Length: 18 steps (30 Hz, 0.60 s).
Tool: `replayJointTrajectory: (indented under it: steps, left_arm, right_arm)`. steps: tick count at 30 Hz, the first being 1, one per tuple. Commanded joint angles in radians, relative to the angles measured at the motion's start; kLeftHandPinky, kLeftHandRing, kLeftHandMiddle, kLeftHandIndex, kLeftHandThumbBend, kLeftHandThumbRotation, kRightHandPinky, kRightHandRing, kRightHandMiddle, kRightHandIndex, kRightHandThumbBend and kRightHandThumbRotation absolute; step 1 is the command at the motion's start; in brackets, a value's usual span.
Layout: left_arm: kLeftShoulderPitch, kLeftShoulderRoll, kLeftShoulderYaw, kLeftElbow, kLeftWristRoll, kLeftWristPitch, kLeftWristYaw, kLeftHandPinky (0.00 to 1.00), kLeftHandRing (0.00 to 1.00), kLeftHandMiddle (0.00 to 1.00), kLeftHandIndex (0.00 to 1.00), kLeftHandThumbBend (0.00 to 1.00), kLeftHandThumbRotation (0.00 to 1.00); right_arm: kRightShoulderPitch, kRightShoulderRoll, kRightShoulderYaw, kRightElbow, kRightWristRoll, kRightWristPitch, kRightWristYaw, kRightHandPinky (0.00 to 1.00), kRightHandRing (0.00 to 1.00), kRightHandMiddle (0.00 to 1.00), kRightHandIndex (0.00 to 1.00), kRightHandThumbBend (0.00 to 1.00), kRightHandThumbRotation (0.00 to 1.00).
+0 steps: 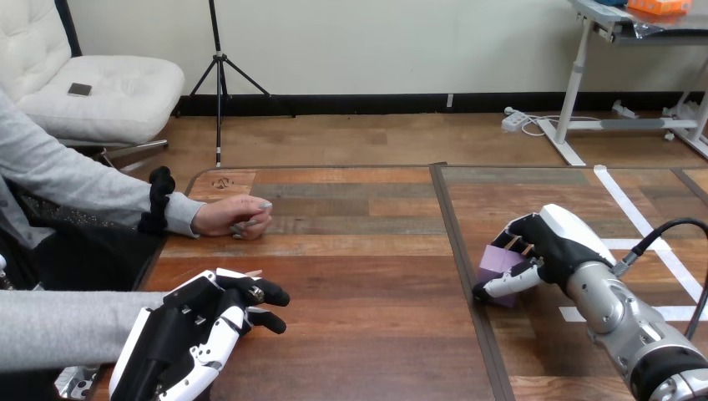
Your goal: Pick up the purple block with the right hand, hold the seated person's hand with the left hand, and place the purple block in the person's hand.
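Note:
The purple block point(498, 266) sits on the right half of the wooden table point(359, 251). My right hand point(555, 242) is closing on it, fingers over its far side and the thumb pressed on its near edge. At the left, the person's hand point(238, 217) rests on the table in a loose fist, well apart from both my hands. My left hand point(200, 330) lies near the front left corner, fingers loosely bent and holding nothing that I can see. A second grey sleeve point(67, 326) of the person ends just under that hand, hiding whatever lies beneath.
A dark seam point(459, 251) splits the table into left and right halves. White tape lines point(634, 217) cross the right half beyond my right hand. Bare wood lies between the person's hand and the block.

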State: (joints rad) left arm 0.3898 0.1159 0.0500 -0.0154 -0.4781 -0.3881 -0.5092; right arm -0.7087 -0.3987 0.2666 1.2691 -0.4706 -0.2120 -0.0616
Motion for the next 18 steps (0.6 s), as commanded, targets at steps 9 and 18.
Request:
replayJointTrajectory:
  steps: [9,18]
  left_arm:
    - [-0.041,-0.017,0.010,-0.054,0.100,-0.042,0.062,0.61,0.68,0.61,0.53,0.00,0.00]
    - [-0.066,-0.002,0.017,0.021,0.162,-0.118,0.066,0.81,0.74,0.69,0.65,0.06,0.07]
  right_arm:
    - [-0.035,0.026,-0.002,0.005,0.005,-0.059,-0.073,0.41,0.45,0.49,0.49,0.69,0.00]
    - [-0.037,0.023,-0.004,-0.001,0.008,-0.068,-0.078,0.41,0.45,0.49,0.49,0.69,0.00]
